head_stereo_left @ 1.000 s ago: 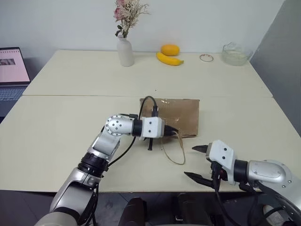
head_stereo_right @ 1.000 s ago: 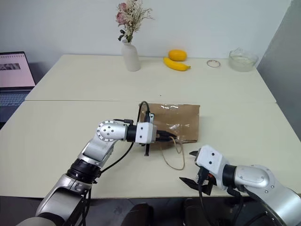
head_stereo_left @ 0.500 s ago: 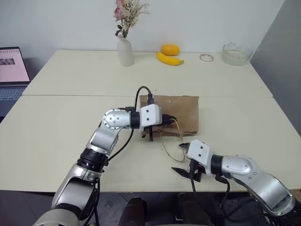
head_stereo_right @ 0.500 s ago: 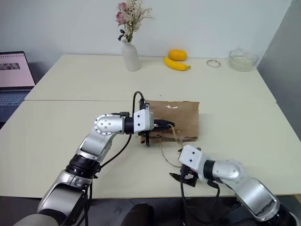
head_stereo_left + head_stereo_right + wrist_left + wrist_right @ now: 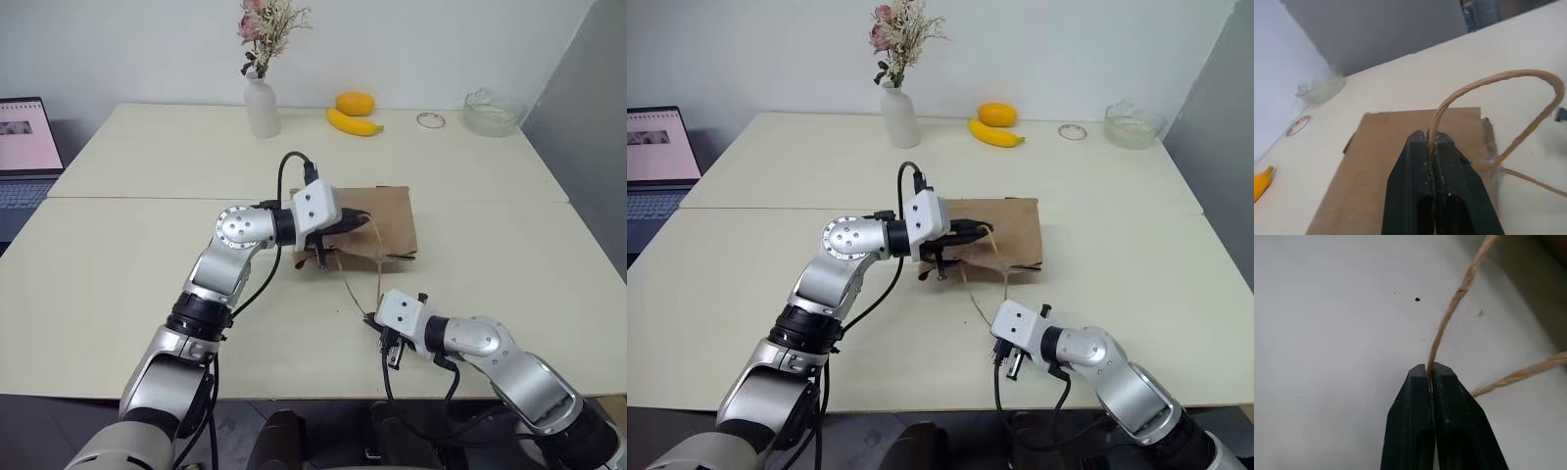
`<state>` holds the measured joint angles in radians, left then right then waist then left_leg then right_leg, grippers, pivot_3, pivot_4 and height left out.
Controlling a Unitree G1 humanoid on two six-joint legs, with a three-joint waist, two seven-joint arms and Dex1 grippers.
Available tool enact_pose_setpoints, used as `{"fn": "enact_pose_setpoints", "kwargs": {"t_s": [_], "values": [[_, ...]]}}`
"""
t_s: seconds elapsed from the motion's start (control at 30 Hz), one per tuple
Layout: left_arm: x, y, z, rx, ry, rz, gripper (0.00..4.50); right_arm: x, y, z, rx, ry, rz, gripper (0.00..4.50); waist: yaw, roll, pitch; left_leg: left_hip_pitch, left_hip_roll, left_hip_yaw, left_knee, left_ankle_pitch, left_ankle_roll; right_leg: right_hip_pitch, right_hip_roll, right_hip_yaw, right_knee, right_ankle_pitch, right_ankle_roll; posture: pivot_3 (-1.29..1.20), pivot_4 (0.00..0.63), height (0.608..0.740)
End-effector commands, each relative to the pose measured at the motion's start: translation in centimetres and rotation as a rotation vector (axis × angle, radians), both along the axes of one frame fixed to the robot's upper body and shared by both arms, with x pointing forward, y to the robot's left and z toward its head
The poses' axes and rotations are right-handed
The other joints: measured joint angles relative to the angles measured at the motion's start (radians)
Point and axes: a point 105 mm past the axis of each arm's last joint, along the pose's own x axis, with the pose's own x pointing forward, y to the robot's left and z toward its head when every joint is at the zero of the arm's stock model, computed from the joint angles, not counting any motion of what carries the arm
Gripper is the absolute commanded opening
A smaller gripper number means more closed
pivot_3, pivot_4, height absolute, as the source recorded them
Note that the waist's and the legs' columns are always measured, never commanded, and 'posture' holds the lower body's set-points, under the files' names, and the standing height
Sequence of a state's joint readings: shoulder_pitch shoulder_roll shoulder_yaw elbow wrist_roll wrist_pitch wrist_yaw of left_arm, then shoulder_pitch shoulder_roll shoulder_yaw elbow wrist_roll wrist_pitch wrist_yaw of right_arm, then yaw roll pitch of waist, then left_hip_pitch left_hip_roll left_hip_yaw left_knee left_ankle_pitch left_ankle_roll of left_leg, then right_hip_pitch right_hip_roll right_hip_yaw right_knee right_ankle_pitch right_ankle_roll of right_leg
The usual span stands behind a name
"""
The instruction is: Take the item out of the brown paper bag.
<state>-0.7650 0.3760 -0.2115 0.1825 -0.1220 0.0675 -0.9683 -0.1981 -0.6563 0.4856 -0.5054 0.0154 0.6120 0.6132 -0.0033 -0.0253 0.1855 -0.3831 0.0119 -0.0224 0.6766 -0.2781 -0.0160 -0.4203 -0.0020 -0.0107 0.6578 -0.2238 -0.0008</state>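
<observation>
Both grippers clamp the bag's twine handles.
The left gripper (image 5: pixel 1431 139) pinches one handle (image 5: pixel 1488 83) above the brown paper bag (image 5: pixel 390 223); the right gripper (image 5: pixel 1431 372) pinches the other handle (image 5: pixel 1452 313) near the desk (image 5: pixel 118 284).

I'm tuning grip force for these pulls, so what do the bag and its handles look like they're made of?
The brown paper bag looks like matte kraft paper: tan, creased, folded flat. Shiny patches on top may be clear tape, though that is uncertain. The twine handles look like twisted paper cord, with spiral ridges and a dry, fibrous surface. The left gripper and the right gripper are each shut on a handle loop.
</observation>
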Motion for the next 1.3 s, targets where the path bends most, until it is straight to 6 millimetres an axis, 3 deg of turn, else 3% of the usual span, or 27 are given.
{"fn": "enact_pose_setpoints", "kwargs": {"t_s": [0.03,0.37,0.7,1.1,1.3], "values": [[0.4,0.1,4.3,-0.121,-0.032,0.048,0.00,0.1,-0.1,-0.6,-0.060,-0.023,0.027,0.03,0.000,0.000,0.000,0.000,0.000,0.000,0.000,0.000,0.000,0.000,0.000,0.000,0.000,0.000,0.000,0.00,0.150,0.740],[2.7,1.3,7.4,-0.186,0.006,0.159,0.00,0.6,-1.9,-2.9,-0.287,-0.111,0.092,0.03,0.000,0.000,0.000,0.000,-0.001,0.000,0.000,0.000,0.000,0.000,0.000,0.000,0.000,0.000,0.000,0.00,0.150,0.740],[3.7,2.1,10.3,-0.216,-0.045,0.186,0.00,-0.2,-2.1,-3.9,-0.320,-0.100,0.116,0.03,0.000,0.000,0.000,0.000,-0.001,0.000,0.000,0.000,0.000,0.000,0.000,0.000,0.000,0.000,0.000,0.00,0.150,0.740],[4.5,3.0,12.1,-0.240,-0.125,0.230,0.00,0.0,-2.8,-3.8,-0.344,-0.106,0.111,0.03,0.004,-0.001,-0.002,0.001,-0.001,0.000,0.000,0.000,0.000,0.002,-0.002,0.000,-0.001,0.000,0.001,0.00,0.150,0.740],[3.7,2.4,11.3,-0.224,-0.098,0.168,0.00,0.9,-2.3,-2.8,-0.300,-0.158,0.075,0.03,0.003,-0.001,-0.002,0.001,-0.001,0.000,0.001,0.000,0.000,0.002,-0.002,0.000,-0.001,0.000,0.001,0.00,0.150,0.740]]}}
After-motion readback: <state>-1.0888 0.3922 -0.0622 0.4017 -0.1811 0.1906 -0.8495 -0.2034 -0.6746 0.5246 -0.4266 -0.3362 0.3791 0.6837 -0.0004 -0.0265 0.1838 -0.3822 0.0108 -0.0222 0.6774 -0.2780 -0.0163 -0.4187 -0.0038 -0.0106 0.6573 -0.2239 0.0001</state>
